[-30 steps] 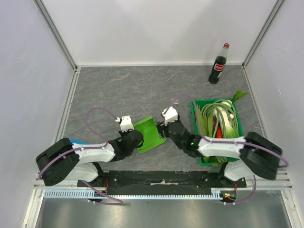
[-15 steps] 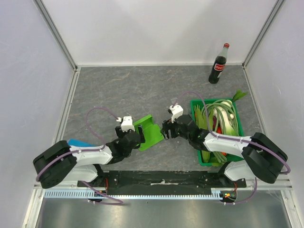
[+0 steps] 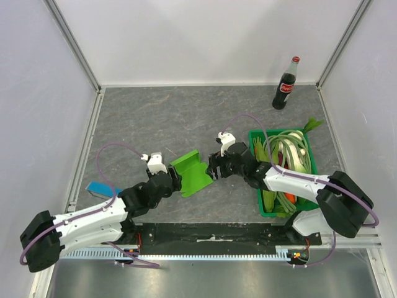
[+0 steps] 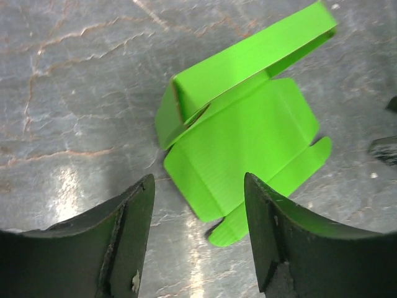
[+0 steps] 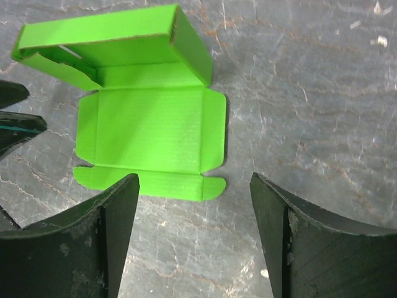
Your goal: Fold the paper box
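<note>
I had both claws off the card at this moment. My left claw (image 3: 174,180) hung wide open just beside the left edge of the paper box (image 3: 193,174), with nothing between its fingers. My right claw (image 3: 213,169) stood even wider at the box's right edge, also empty.

The box lay on the table (image 3: 161,118), not far from the near edge and a little left of its middle, between my two claws. It was only part formed. The far side stood up as a wall with a strip bent over it, and one end flap was turned in. The near panel and its tabbed closing strip lay flat on the table.

I judged this to be a pause between grips, roughly midway through the folding. The next move seemed to call for one claw to steady the raised wall while the other got a finger under the flat panel's edge and swung it up. The thin card would slide if pushed without that support.

By count I saw:
- one paper box
- two claws
- one green crate (image 3: 314,164) of vegetables, by the near right corner
- one cola bottle (image 3: 284,87), at the far right corner
- one blue block (image 3: 99,188), toward the near left corner
</note>
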### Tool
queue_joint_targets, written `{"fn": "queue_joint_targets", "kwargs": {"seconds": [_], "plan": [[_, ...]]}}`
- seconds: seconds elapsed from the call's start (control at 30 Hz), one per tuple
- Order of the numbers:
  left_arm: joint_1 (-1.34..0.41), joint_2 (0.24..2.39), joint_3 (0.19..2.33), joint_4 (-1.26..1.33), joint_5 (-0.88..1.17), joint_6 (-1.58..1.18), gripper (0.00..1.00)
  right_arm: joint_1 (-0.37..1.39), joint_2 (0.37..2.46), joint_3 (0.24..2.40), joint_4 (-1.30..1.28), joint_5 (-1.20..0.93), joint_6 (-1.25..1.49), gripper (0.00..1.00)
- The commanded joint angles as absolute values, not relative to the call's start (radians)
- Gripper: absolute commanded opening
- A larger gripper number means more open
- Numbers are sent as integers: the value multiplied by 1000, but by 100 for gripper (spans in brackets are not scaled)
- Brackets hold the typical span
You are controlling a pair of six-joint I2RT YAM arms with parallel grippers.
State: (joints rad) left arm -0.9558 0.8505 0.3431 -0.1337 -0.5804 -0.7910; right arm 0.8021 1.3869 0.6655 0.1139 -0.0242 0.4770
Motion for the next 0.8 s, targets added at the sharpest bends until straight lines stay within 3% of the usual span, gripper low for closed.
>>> {"fn": "queue_joint_targets", "kwargs": {"seconds": [0.0, 0.3, 0.57, 0.77], "plan": [[-957, 883, 301, -131, -632, -861, 64, 799, 1466, 727, 245, -38, 333, 79], [-957, 1186, 417, -80, -827, -853, 59, 805, 1713, 727, 662, 72, 247, 69], [-956, 1241, 417, 69, -890, -784, 50, 830, 1773, 773, 729, 170, 213, 61], [-953, 1261, 411, 146, -916, -743, 45, 847, 1815, 818, 698, 202, 221, 40]]}}
